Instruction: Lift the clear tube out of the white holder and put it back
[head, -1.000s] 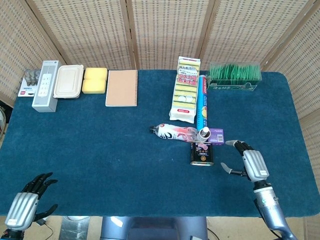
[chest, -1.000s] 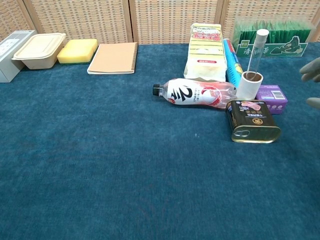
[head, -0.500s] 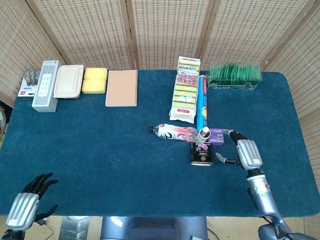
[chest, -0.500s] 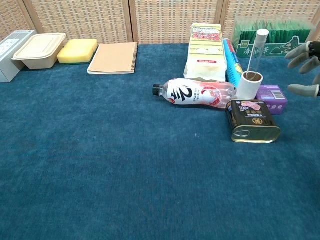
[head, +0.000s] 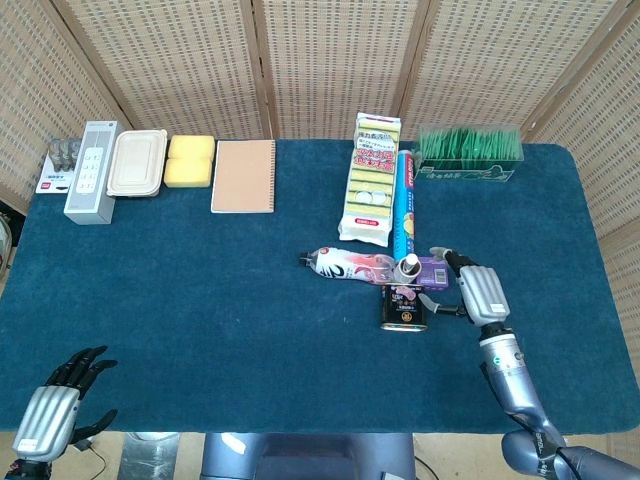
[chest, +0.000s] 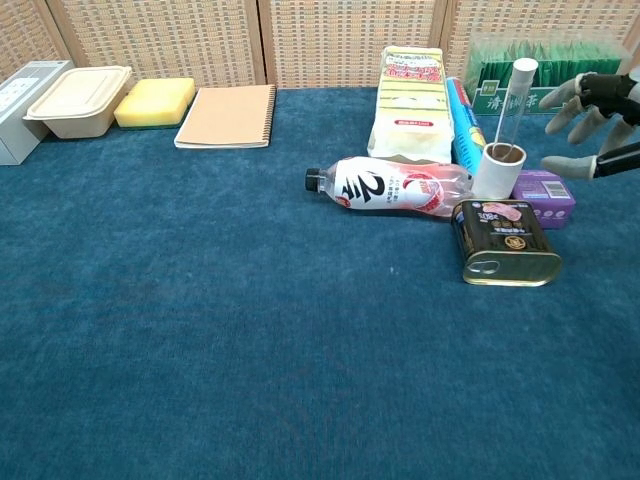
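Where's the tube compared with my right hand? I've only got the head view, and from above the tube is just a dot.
Observer: In the chest view the tube stands in the holder, tilted toward the right hand, with a clear gap between them.
Operator: Are the fingers ready to take it?
Observer: The fingers are spread and hold nothing. The upper ones sit a little below the tube's cap, and the lowest one is about level with the holder's rim.
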